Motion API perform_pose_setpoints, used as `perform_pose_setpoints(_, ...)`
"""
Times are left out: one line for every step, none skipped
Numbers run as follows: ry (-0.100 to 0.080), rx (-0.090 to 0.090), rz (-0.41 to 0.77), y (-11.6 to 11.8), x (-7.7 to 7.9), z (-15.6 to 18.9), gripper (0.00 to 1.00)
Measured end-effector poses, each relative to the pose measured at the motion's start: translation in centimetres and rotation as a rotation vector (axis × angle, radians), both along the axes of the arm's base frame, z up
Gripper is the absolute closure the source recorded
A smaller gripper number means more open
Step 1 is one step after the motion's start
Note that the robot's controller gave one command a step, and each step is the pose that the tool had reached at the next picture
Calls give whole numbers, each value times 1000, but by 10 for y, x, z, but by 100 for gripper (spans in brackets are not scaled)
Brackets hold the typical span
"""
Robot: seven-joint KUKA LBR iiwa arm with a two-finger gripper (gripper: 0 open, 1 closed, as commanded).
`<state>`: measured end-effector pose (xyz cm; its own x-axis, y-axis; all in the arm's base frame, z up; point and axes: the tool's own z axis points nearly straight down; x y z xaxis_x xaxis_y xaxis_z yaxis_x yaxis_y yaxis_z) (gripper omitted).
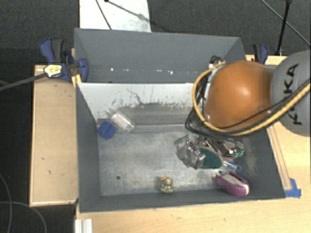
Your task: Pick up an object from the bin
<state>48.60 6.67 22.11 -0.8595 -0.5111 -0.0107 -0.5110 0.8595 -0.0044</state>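
Note:
My gripper [190,152] hangs low in the right half of the bin, just under the orange dome. A dark teal object [212,159] lies right against its right side; I cannot tell whether the two touch. In front of that, in the bin's front right corner, lies a purple and pink oblong object [232,184]. A small blue and white piece [229,166] sits between the teal object and the purple one.
A small mottled round thing [166,184] rests at the front wall, left of the gripper. At the back left lie a blue block [106,129] and a clear plastic piece [121,120]. The arm and its cables cover the bin's back right.

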Motion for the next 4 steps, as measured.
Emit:
perform_pose_setpoints(15, -1, -26, 1, -4, -64, 100)
perform_pose_setpoints(9, 0, -30, 1, -3, -61, 0)
perform_pose_setpoints(3, 0, 193, 7, -3, -151, 0)
perform_pose_setpoints(6, -2, 577, 51, -8, -151, 0)
